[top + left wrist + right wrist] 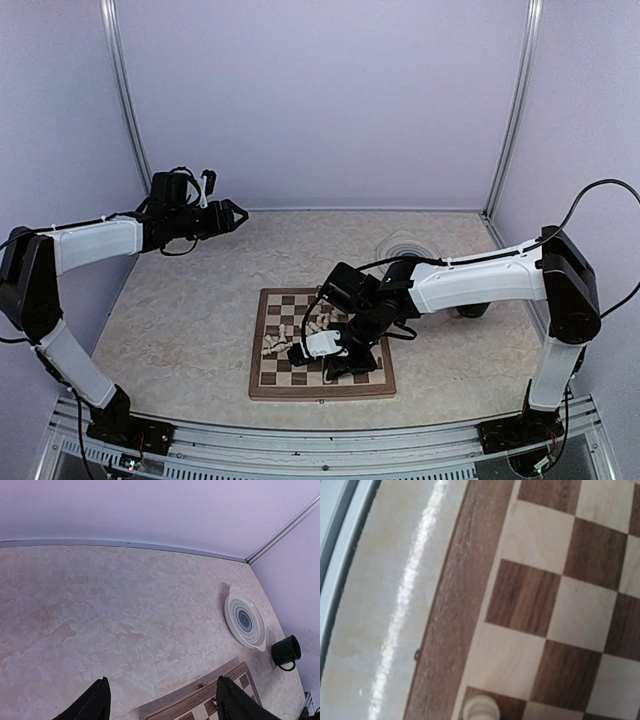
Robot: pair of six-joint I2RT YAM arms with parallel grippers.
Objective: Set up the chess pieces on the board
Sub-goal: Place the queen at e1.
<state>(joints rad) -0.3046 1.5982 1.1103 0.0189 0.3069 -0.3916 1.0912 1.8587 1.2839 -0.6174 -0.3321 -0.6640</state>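
Note:
The board [322,390] lies flat in front of the arms, brown and cream checks with a wood border. Several cream chess pieces [287,338] lie jumbled on its left half. My right gripper [330,362] is low over the board's near rows. Its fingers stay out of the right wrist view and it is shut. That view shows the board's border [450,605] and one cream piece [481,710] on a dark edge square at the bottom. Whether the fingers touch it is hidden. My left gripper [235,213] [162,702] hangs open and empty, high over the far-left table.
A round plate with grey rings [405,243] [245,619] sits behind the board on the right. A dark mug [286,651] stands near it. Purple walls close in the back and sides. A metal rail runs along the near table edge [340,555].

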